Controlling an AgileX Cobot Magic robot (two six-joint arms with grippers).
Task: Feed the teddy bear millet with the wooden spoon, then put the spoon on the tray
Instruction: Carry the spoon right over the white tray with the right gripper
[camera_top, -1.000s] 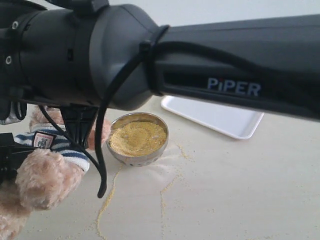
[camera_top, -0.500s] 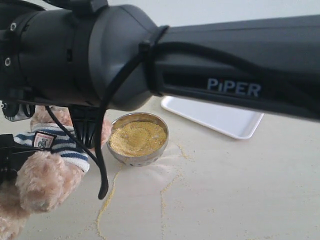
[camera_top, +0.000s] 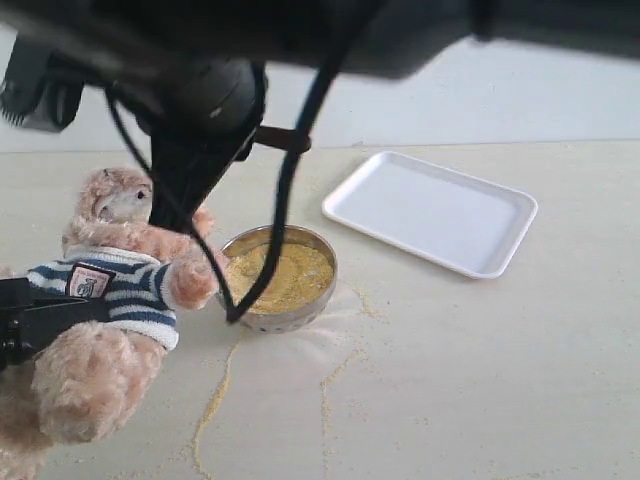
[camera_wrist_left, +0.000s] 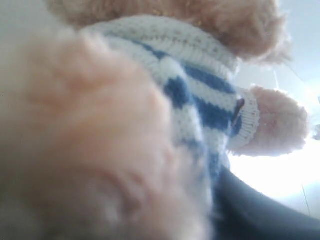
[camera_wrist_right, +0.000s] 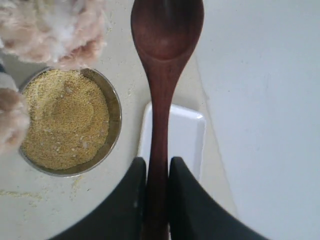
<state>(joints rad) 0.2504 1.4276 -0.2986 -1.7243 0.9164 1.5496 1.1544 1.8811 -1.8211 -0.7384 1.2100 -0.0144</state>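
Observation:
The teddy bear (camera_top: 120, 290) in its striped shirt leans at the left, and my left gripper (camera_top: 60, 312) is shut on its body. Up close, the left wrist view is filled by the bear (camera_wrist_left: 200, 95), with one dark finger (camera_wrist_left: 260, 215) beside it. My right gripper (camera_wrist_right: 157, 165) is shut on the handle of the wooden spoon (camera_wrist_right: 165, 60); the spoon's bowl looks empty and sits next to the bear's fur (camera_wrist_right: 50, 30). The millet (camera_top: 278, 272) fills the metal bowl (camera_wrist_right: 67, 120) right of the bear. The white tray (camera_top: 430, 212) lies behind it, with nothing on it.
My right arm (camera_top: 200, 100) hangs across the top of the exterior view, a black cable (camera_top: 270, 250) looping down over the bowl. Loose millet trails (camera_top: 215, 390) run across the table in front of the bowl.
My right arm has lifted up and nearer to the exterior camera, uncovering the bear's head and the whole tray. The bear and bowl stay where they were.

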